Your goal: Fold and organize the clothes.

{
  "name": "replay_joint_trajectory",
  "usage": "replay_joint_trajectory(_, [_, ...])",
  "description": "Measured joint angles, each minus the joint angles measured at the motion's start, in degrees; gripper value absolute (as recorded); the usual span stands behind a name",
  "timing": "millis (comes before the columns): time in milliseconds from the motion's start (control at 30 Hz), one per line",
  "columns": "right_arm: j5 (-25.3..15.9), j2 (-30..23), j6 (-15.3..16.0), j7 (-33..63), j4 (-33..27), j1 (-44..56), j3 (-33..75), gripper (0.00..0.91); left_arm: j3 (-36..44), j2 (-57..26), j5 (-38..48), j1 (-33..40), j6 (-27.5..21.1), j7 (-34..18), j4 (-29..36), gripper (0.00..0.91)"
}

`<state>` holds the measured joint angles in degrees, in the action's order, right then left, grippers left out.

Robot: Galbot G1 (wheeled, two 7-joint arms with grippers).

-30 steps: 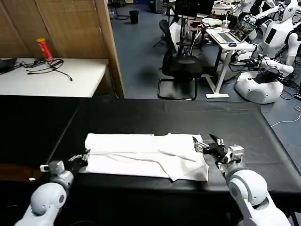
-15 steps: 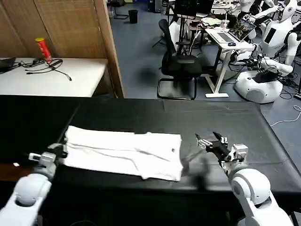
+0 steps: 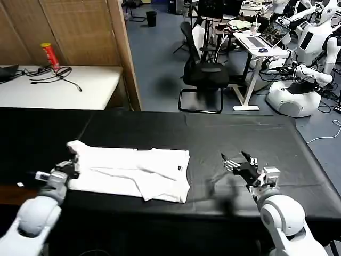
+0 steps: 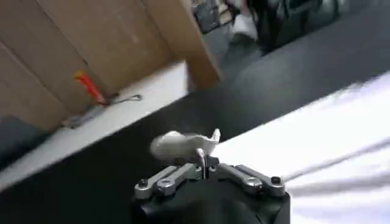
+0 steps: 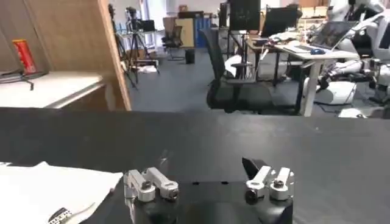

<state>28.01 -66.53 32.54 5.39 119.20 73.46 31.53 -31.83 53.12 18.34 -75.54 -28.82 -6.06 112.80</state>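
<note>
The clothes are one white T-shirt (image 3: 128,169), folded into a long band and lying on the black table covering (image 3: 240,133) left of centre. My left gripper (image 3: 72,166) is at its left end, shut on a pinch of the cloth. In the left wrist view, the white fabric (image 4: 317,134) spreads away from the left gripper (image 4: 203,159), and a small bunch of it stands between the closed jaws. My right gripper (image 3: 234,161) hovers open over bare black cloth, well to the right of the shirt. In the right wrist view the right gripper (image 5: 192,173) holds nothing, and the shirt's edge (image 5: 42,189) lies off to one side.
A white side table (image 3: 58,88) with a red can (image 3: 50,56) and cables stands beyond the far left corner, beside a wooden partition (image 3: 125,53). A black office chair (image 3: 205,77) and a desk (image 3: 261,45) stand behind the table.
My left gripper has drawn the shirt leftwards across the table. My right gripper has barely moved and stays open, now apart from the shirt's right end.
</note>
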Motion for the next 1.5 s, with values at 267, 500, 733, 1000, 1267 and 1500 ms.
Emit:
replay_joint_trajectory(267, [-1.11, -0.47, -0.02, -0.09, 0.06, 1.21, 0.99, 0.878, 9.79, 6.3, 13.61, 3.88, -2.12, -3.22, 6.49, 0.0])
replay_joint_trajectory(500, [-1.83, -0.45, -0.02, -0.23, 0.07, 1.79, 1.19, 0.878, 17.59, 11.52, 18.53, 6.39, -1.45, -3.18, 6.58, 0.0])
replay_joint_trajectory(733, [-2.49, -0.71, -0.08, -0.39, 0.06, 1.76, 0.38, 0.878, 21.09, 15.16, 17.44, 7.33, -0.33, -3.06, 5.22, 0.0])
replay_joint_trajectory(1000, [-2.81, -0.35, -0.07, -0.69, -0.17, 1.6, -0.3, 0.878, 21.2, 18.24, 14.71, 7.5, 0.87, -2.99, 3.25, 0.0])
replay_joint_trajectory(1267, [-2.54, 0.96, 0.0, -1.97, -0.34, 1.02, -1.63, 0.878, 21.69, 20.95, 15.23, 6.98, 1.16, -1.74, 1.96, 0.878])
replay_joint_trajectory(1500, [0.8, 2.99, 0.62, -2.57, 0.08, 0.0, -4.73, 0.878, 21.38, 24.87, 24.89, 7.34, 0.83, -2.01, 1.31, 0.878])
